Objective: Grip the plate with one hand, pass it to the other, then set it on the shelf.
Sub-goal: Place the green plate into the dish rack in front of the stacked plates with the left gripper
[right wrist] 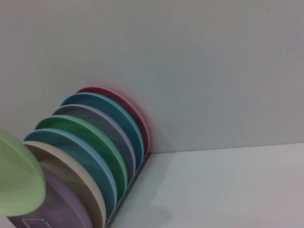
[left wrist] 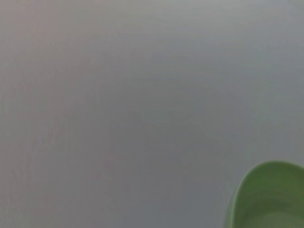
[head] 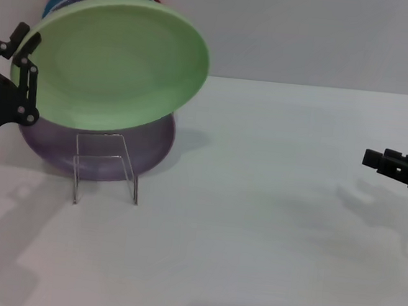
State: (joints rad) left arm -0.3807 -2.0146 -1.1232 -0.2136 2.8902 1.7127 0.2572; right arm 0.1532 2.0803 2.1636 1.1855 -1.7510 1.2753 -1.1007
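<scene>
The light mint-green plate (head: 115, 65) is held tilted in the air at the far left, above the metal wire shelf (head: 106, 164). My left gripper (head: 21, 63) is shut on the plate's left rim. Part of the plate shows in the left wrist view (left wrist: 270, 202) and in the right wrist view (right wrist: 16, 183). My right gripper (head: 394, 168) hovers over the table at the far right, well apart from the plate.
A lilac plate (head: 154, 148) leans right behind the shelf, under the held plate. Behind it stands a row of upright plates (right wrist: 102, 137) in red, teal, grey-lilac, darker green, blue and beige, against the back wall. The white table (head: 254, 237) spans between the arms.
</scene>
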